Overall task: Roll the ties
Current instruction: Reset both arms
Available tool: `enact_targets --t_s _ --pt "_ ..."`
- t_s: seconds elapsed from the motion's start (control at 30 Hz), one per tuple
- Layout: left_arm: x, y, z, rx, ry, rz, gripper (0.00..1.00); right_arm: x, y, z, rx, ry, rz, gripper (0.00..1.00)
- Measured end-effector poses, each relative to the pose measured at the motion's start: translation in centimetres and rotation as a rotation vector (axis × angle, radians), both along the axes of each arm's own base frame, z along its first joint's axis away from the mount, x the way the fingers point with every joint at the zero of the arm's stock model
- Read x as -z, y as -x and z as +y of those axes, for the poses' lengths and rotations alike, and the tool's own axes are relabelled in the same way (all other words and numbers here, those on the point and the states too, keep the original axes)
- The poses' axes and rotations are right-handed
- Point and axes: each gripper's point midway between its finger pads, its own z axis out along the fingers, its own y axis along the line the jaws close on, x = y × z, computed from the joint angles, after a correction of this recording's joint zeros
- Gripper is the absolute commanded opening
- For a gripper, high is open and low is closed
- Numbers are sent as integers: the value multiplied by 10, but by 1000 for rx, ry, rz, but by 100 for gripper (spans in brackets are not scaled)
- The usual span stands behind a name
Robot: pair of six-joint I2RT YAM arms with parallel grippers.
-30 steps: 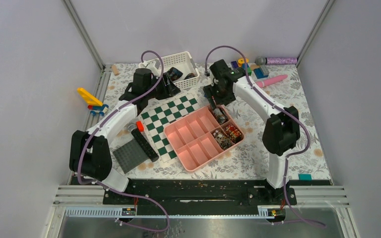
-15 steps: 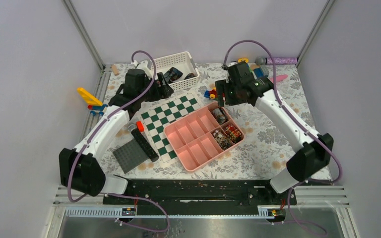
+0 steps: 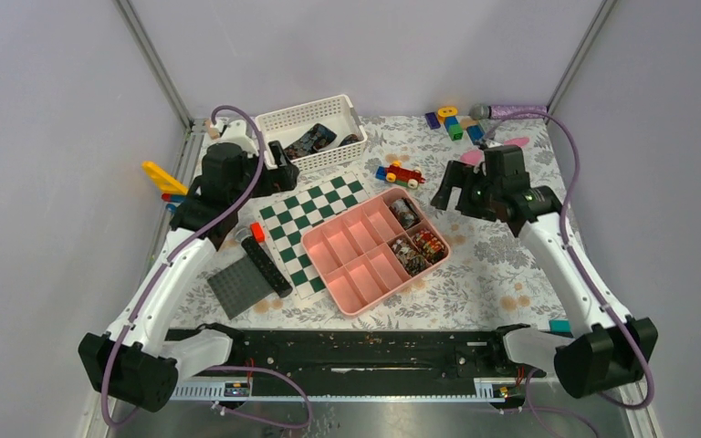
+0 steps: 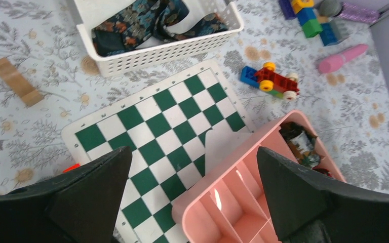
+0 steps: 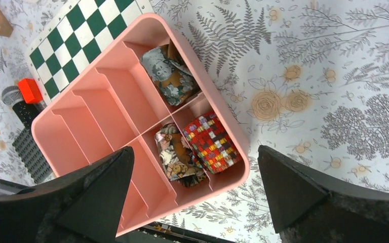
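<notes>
Clock directions follow the top view, with 12 o'clock pointing away from the arm bases.

The left gripper [image 3: 285, 172] sits at the near-left corner of the white basket [image 3: 285, 117]. Its jaws are spread wide and hold nothing. The loose ties [image 3: 314, 139], dark blue-black cloth with a rust pattern, lie bundled inside the basket at about 1 o'clock from this gripper, close by but not touching. In the left wrist view the left gripper [image 4: 192, 152] points toward the edge where the chessboard [image 4: 157, 121] meets the pink tray [image 4: 243, 152]. There the loose ties [image 4: 142, 17] lie straight ahead at 12 o'clock, in the basket [image 4: 162, 50] beyond the board.

The right gripper [image 3: 447, 193] is just off the far-right end of the pink tray [image 3: 347, 265], also wide open and empty. The rolled ties [image 3: 417, 248] sit in the tray's right end, at about 7 o'clock from it. In the right wrist view the right gripper [image 5: 195, 151] frames these coils between its fingers [image 5: 96, 192], well above them and not touching. A grey-and-brown flowered coil [image 5: 169, 76] fills the end compartment of one row. In the other row a brown flowered coil [image 5: 174, 152] and a red chequered coil [image 5: 212, 142] lie side by side. A wall stands between those two. The tray's [image 5: 106, 106] other compartments, toward 8 o'clock, are bare pink.

A toy car [image 3: 400, 173] stands on the table [image 3: 511, 283] between the basket and the right gripper.
</notes>
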Motion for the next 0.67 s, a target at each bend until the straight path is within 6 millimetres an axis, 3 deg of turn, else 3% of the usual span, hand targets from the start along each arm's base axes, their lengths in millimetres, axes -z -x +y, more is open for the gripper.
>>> enact_targets --t_s 0.27,0.67 --pt "29 19 17 -36 -66 37 99 -11 18 -20 86 -26 -72 100" --pt "38 34 35 -99 -88 -15 99 -7 19 -21 111 -58 -121 100"
